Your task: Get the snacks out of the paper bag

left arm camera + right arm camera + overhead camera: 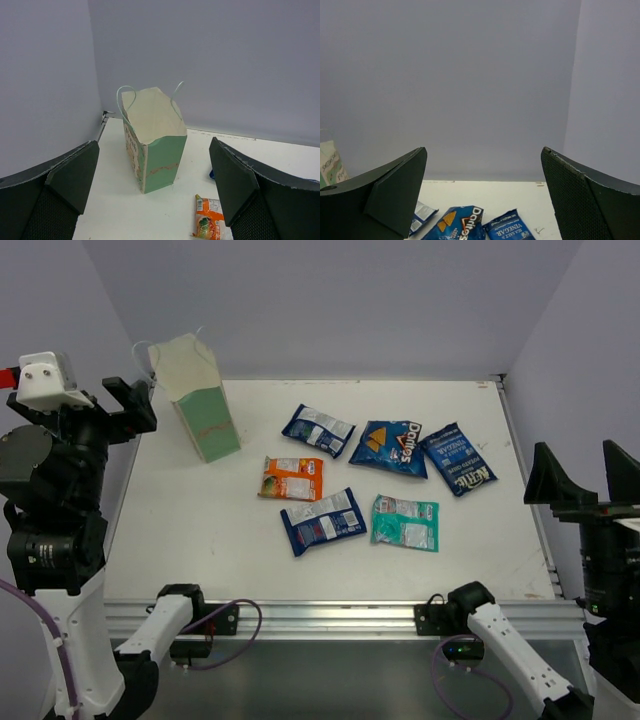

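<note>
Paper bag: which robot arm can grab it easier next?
Probably left. The left hand hangs open right beside the paper bag; the right hand sits far on the other side.

Lab: bare walls, white table [200, 540]

You've got the paper bag [200, 400] standing upright at the far-left corner of the tabletop [200, 540]. Six snacks [322, 521] lie flat to its right, mid-tabletop, none touching it: Doritos packet [392, 447] in the back row between two others, three more in the row in front.
</note>
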Robot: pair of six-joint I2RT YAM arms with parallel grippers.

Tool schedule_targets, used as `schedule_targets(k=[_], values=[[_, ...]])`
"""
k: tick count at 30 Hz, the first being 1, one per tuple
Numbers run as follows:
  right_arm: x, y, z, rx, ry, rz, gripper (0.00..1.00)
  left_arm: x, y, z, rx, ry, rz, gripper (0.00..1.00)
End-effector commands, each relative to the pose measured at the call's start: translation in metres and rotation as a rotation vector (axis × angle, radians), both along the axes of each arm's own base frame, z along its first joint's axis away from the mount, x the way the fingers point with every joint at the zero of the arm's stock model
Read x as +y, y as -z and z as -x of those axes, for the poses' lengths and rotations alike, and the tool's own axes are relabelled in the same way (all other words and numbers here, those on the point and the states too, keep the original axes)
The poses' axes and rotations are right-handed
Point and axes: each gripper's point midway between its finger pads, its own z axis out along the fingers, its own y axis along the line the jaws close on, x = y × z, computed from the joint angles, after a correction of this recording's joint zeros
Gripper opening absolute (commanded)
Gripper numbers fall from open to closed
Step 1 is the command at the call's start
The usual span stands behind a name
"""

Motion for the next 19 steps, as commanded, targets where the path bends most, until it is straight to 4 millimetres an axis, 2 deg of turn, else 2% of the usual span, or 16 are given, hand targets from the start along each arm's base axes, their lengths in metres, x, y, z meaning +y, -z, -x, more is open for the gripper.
schedule_targets(k=[1, 12, 19], values=[[-0.011, -0.01, 0.009, -0.039, 0.041, -0.007, 0.99, -0.005, -0.014, 0.005, -0.033, 0.022, -0.026, 1.0], [-0.015, -0.012, 0.018, -0.072, 0.04, -0.024, 0.99, -0.008, -0.013, -0.004, -0.022, 0.036, -0.032, 1.0], [-0.012, -0.008, 0.015, -0.067, 0.03, -0.024, 0.99, -0.011, -0.009, -0.008, -0.013, 0.048, -0.03, 1.0]])
